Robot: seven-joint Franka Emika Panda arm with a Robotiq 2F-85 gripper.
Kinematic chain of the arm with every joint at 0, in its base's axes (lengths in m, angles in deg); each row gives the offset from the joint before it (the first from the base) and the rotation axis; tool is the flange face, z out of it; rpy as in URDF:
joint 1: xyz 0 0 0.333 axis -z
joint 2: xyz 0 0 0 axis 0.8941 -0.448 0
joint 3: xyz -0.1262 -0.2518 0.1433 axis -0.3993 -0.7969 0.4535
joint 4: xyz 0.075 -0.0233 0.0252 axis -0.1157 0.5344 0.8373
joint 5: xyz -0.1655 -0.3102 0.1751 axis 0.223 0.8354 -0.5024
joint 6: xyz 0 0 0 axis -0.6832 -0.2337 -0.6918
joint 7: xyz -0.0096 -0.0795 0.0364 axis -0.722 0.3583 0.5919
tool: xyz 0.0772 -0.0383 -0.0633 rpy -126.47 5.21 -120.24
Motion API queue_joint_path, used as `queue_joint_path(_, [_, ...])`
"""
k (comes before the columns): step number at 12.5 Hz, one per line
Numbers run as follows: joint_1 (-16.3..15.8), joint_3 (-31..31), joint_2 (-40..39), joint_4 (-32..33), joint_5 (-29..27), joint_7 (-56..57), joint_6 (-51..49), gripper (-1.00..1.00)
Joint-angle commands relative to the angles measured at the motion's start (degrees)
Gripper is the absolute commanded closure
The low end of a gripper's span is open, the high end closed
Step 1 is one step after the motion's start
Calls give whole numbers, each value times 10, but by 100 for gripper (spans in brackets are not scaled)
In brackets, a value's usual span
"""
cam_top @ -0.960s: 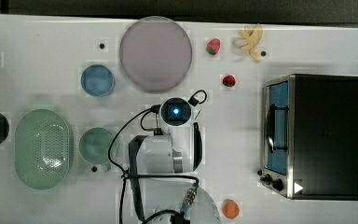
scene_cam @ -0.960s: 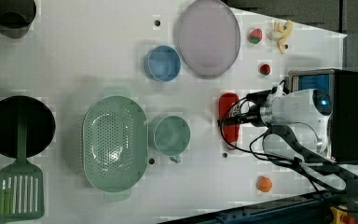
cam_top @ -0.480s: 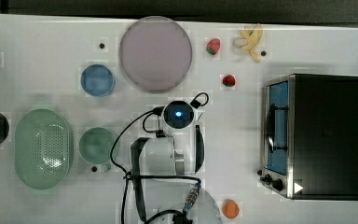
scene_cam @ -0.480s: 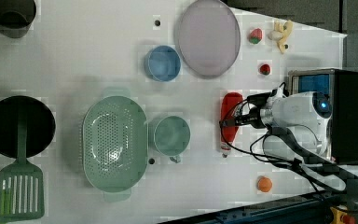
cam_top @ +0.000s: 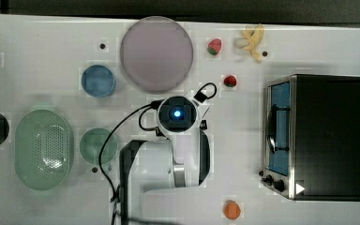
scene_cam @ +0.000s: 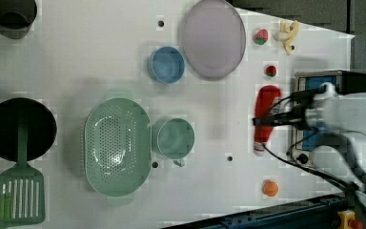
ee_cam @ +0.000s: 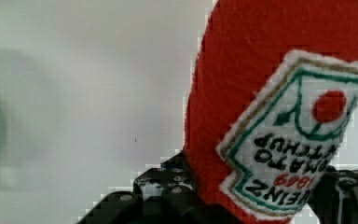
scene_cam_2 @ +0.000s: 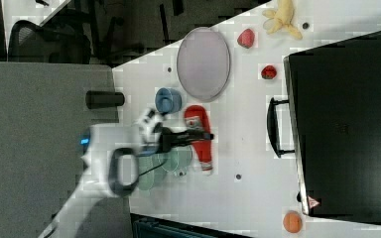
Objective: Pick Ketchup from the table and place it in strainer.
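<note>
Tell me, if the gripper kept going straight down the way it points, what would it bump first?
Probably just the white table. The gripper points down, shut on the ketchup, which hangs beneath it, so the bottle would likely touch the tabletop before the fingers. How high it hangs is hard to judge.

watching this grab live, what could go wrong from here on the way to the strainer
The gripper pinches the soft ketchup near its middle, so it may sag or slip out. The green cup sits right beside the strainer on the approach path; a low carry could knock it.
</note>
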Motion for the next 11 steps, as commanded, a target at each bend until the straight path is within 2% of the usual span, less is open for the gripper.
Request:
queue_joint_path(1, [-18,33,72,-54,-26,-8,-104,-26])
queue_joint_path(4, [-36,81,94,-100,-82,-36,-161,-26])
queue_joint_path(6, [-50,122,88,-116,-106,-106,-163,-26])
queue_joint_path(9, [-70,187,64,-123,-108,-274,-151,-26])
queue_joint_path(11, [-80,231,26,-124,-108,-344,-110,-26])
